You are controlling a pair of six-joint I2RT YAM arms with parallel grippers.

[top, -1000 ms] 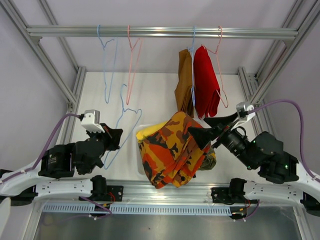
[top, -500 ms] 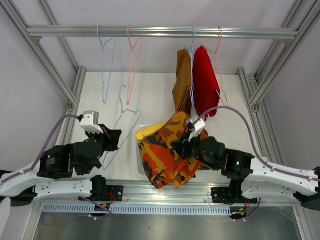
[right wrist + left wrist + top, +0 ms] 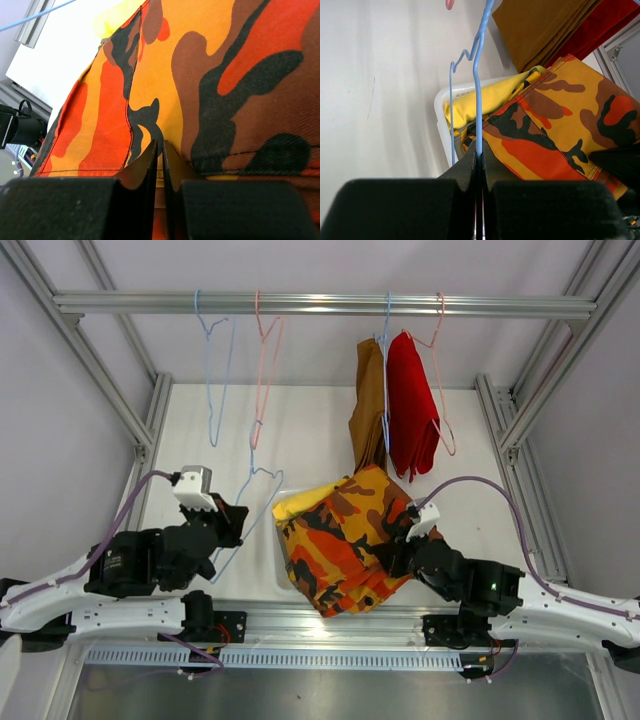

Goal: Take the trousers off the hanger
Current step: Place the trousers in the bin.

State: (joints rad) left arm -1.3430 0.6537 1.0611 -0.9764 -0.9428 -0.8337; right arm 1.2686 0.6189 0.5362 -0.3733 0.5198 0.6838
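Overhead: my left claw (image 3: pixel 230 522) is closed; my right claw (image 3: pixel 393 558) sits at the orange camo trousers (image 3: pixel 340 540), which are heaped on the basket (image 3: pixel 277 575); brown trousers (image 3: pixel 368 405) and red trousers (image 3: pixel 412 405) hang from the rail (image 3: pixel 320 304). Left wrist: jaws pinch the blue hanger (image 3: pixel 478 100). Right wrist: jaws nipped on the camo hem.

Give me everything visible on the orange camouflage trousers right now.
The orange camouflage trousers are woven cloth, blotched orange, red, brown and black, with stitched seams. Folded, they lie slanted atop the pile in the white basket, overlapping the yellow trousers. The right pincer looks closed on their near edge.
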